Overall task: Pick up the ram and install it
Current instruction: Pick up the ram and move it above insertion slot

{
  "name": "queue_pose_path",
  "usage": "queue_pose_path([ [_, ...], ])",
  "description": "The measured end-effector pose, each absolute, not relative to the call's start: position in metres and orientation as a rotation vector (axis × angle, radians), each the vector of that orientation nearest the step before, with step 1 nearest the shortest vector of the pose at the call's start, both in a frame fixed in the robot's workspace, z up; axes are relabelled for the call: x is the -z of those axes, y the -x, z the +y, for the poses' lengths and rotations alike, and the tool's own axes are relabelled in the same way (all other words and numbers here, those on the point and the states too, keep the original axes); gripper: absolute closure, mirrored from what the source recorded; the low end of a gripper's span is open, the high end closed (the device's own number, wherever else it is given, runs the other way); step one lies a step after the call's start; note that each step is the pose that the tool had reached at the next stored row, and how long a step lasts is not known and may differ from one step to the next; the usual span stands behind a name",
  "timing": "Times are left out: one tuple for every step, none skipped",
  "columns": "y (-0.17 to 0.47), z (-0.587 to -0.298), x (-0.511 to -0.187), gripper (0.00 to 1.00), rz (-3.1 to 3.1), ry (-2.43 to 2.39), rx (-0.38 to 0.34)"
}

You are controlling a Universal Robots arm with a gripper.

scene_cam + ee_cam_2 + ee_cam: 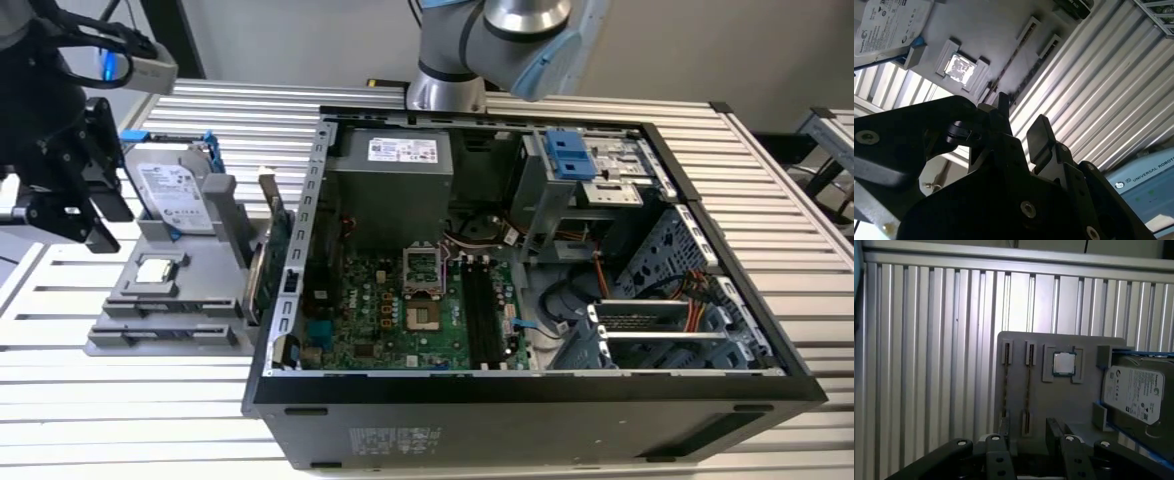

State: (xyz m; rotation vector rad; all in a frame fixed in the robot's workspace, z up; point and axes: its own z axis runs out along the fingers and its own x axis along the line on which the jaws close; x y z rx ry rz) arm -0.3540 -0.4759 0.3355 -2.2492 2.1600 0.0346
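Where the ribbed metal table (134,420) stretches across the exterior view, the open computer case (534,420) takes up the centre and right of the frame, motherboard (400,310) face up inside. The robot arm (501,40) comes in at the top centre. Over at the left edge, the black gripper (1021,112) hangs above the grey parts holder (147,340), and in both wrist views its fingers (1040,127) stand apart with nothing between them, so it is released. On the holder a silver hard drive (174,195) leans in its blue frame, and a green expansion card (274,265) stands upright just beside the case wall. And there's the ram (1028,387): in the first wrist view it sits on edge in a holder slot, a thin dark line, clear of the fingers. Beside it, a small square processor chip (1064,363) lies flat.
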Motion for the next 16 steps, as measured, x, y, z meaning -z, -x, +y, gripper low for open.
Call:
queue_pose_path([
  [0.354,-0.476,-0.335,0.00,2.160,2.249,-0.034],
  [0.354,-0.476,-0.334,0.00,2.160,2.250,-0.034],
  [0.354,-0.476,-0.333,0.00,2.160,2.250,-0.034],
  [0.354,-0.476,-0.332,0.00,2.160,2.250,-0.034],
  [0.354,-0.476,-0.331,0.00,2.160,2.250,-0.034],
  [0.354,-0.476,-0.330,0.00,2.160,2.250,-0.034],
  [0.354,-0.476,-0.329,0.00,2.160,2.250,-0.034],
  [0.354,-0.476,-0.328,0.00,2.160,2.250,-0.034],
  [0.354,-0.476,-0.326,0.00,2.160,2.250,-0.034],
  [0.354,-0.476,-0.325,0.00,2.160,2.250,-0.034],
  [0.354,-0.476,-0.323,0.00,2.160,2.250,-0.034],
  [0.354,-0.476,-0.322,0.00,2.160,2.250,-0.034],
  [0.354,-0.476,-0.322,0.00,2.160,2.250,-0.034],
  [0.354,-0.476,-0.321,0.00,2.161,2.250,-0.034],
  [0.354,-0.476,-0.321,0.00,2.161,2.250,-0.034],
  [0.354,-0.476,-0.321,0.00,2.161,2.250,-0.034],
])
